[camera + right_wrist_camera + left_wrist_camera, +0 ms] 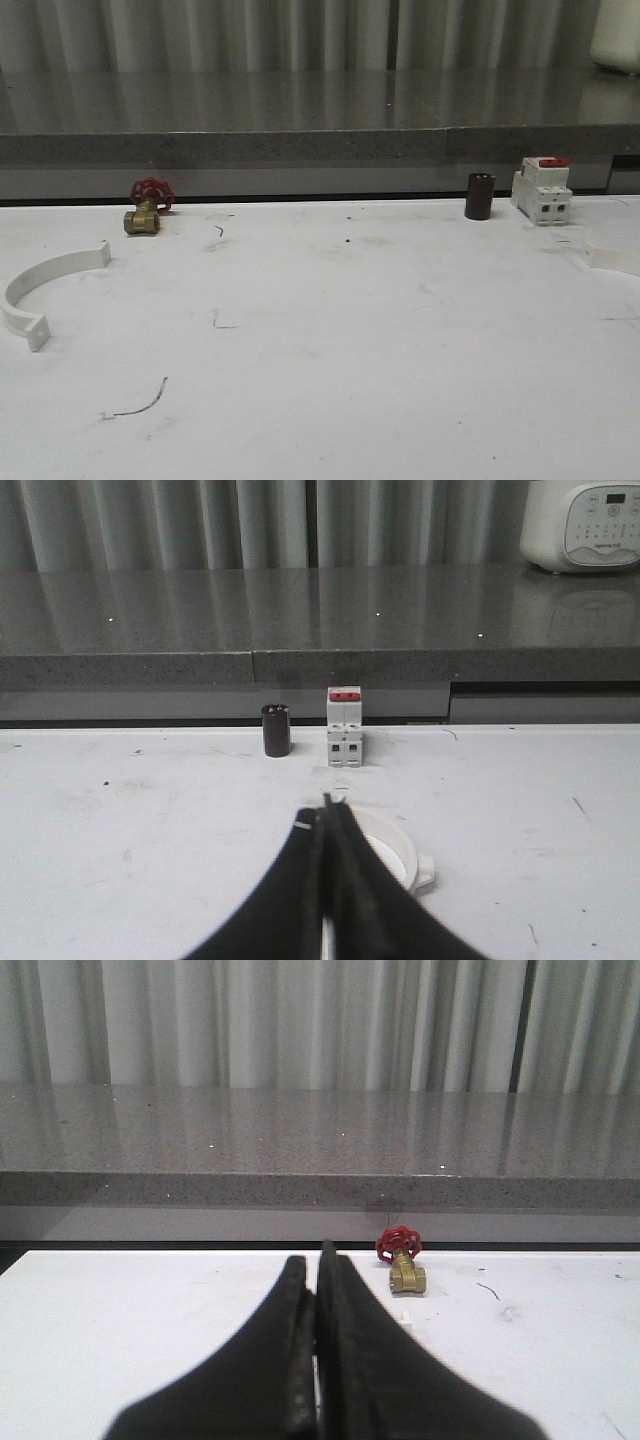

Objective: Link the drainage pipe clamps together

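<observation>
One drainage pipe clamp (45, 285), a white half-ring with square end tabs, lies flat at the table's left edge. The other drainage pipe clamp (615, 260) shows partly at the right edge. In the right wrist view this second clamp (398, 847) lies just beyond my right gripper (325, 812), partly hidden by the black fingers. The right gripper is shut with nothing in it. My left gripper (318, 1262) is also shut and empty, hovering over bare table. A small white bit (403, 1315) shows beside its fingers; I cannot tell what it is.
A brass valve with a red handwheel (148, 208) stands at the back left. A dark brown cylinder (480, 196) and a white breaker with a red top (541, 190) stand at the back right. A grey stone ledge (300, 140) runs behind the table.
</observation>
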You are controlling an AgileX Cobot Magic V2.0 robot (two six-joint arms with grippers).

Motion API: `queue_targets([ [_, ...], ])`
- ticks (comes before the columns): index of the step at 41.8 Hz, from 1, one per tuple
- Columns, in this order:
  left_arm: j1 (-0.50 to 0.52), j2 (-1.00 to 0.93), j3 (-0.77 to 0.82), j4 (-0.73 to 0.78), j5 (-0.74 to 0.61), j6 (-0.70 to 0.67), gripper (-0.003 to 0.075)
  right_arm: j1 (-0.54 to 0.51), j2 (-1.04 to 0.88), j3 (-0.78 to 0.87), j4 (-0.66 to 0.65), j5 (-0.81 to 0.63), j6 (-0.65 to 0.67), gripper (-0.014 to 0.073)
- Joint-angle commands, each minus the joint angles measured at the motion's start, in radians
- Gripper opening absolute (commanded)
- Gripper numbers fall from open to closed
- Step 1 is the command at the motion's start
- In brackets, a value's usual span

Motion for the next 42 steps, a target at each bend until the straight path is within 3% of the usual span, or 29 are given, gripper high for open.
queue_targets([
  [1, -0.006, -0.013, 0.021, -0.001, -0.075, -0.008, -0.002, -0.002, -0.015, -0.005, -0.006, -0.084, -0.004, -0.0116],
  [20, -0.006, -0.013, 0.021, -0.001, -0.075, -0.008, -0.002, -0.002, -0.015, -0.005, -0.006, -0.084, -0.004, -0.0116],
  [27, -0.006, -0.013, 0.019, -0.001, -0.121, -0.008, -0.002, -0.002, -0.015, -0.02, 0.01, -0.147, -0.004, -0.0116],
  [34, -0.006, -0.006, -0.079, -0.005, -0.137, -0.008, -0.002, -0.002, -0.015, -0.158, 0.029, -0.008, -0.004, -0.0116],
  [42, -0.006, 0.074, -0.328, -0.005, 0.038, -0.008, -0.002, -0.002, 0.043, -0.396, 0.008, 0.235, -0.004, -0.0116],
])
